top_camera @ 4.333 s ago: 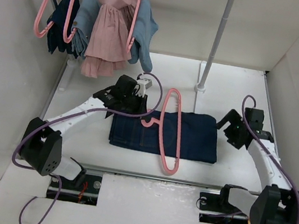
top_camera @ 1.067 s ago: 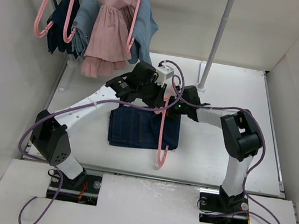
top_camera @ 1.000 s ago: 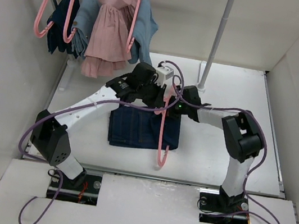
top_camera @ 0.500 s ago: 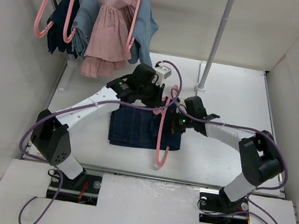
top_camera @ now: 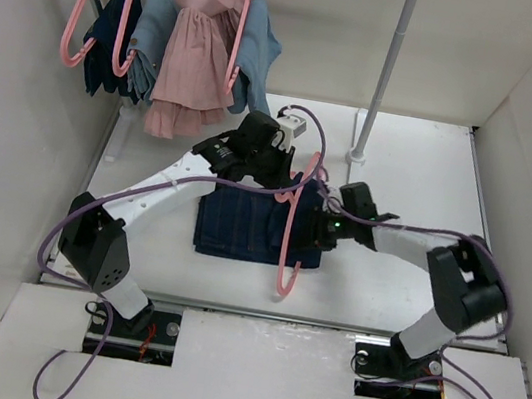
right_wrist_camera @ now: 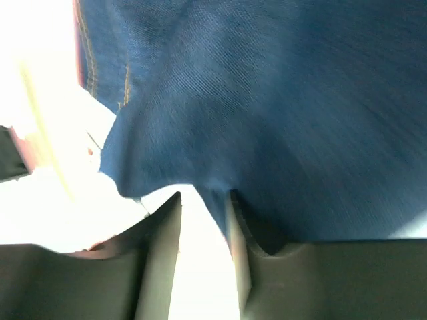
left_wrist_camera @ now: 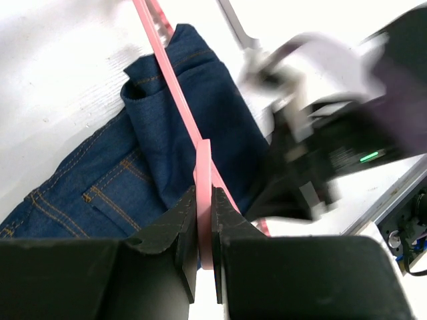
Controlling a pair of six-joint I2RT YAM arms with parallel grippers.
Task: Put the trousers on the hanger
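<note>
The dark navy trousers [top_camera: 240, 224] lie folded on the white table, their right part doubled back over the lower bar of the pink hanger [top_camera: 286, 255]. My left gripper [top_camera: 287, 185] is shut on the hanger near its hook end. In the left wrist view the pink strip [left_wrist_camera: 175, 93] sits clamped between the fingers of that gripper [left_wrist_camera: 203, 223], above the denim [left_wrist_camera: 200, 113]. My right gripper [top_camera: 316, 230] is at the fold's right edge. In its wrist view the jaws [right_wrist_camera: 203, 203] stand apart, and the denim [right_wrist_camera: 267, 100] only brushes the right finger.
A rail at the back left carries several pink hangers with denim garments [top_camera: 120, 35] and a pink dress [top_camera: 191, 66]. A white pole [top_camera: 388, 67] stands on a foot at the back centre. White walls close in on both sides.
The right gripper has opened and let go of the trouser fabric, and its arm has swung left and nearer. The trousers, spread wide earlier, now lie folded over the hanger bar.
</note>
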